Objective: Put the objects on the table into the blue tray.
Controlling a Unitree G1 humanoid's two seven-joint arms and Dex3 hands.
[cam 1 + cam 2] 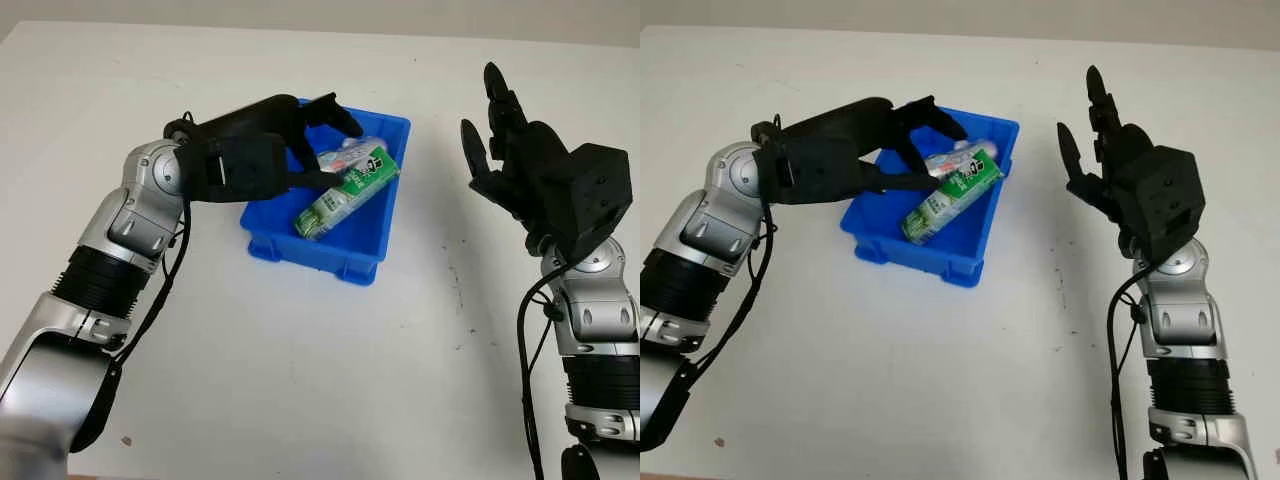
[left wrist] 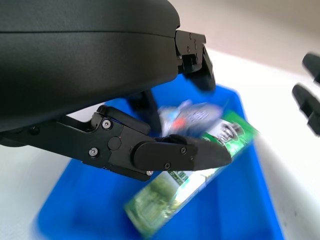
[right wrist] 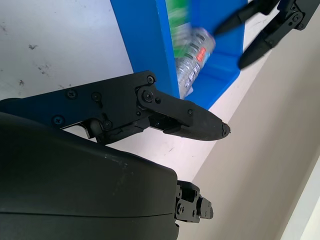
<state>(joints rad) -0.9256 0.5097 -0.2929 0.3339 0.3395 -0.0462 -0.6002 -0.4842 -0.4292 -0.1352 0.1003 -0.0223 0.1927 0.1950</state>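
The blue tray (image 1: 320, 255) sits mid-table. A green carton (image 1: 345, 192) lies slanted inside it, one end propped against the far right rim. A clear bottle with a red and white label (image 1: 345, 155) lies behind the carton. My left hand (image 1: 335, 150) hovers over the tray's far left part, open, with one finger above the bottle and another low beside the carton (image 2: 200, 170), gripping neither. My right hand (image 1: 483, 130) is raised to the right of the tray, open and holding nothing, well apart from it.
The white table (image 1: 300, 380) stretches around the tray, with small dark specks (image 1: 455, 285) to the tray's right. My left forearm (image 1: 120, 230) crosses the table's left side toward the tray.
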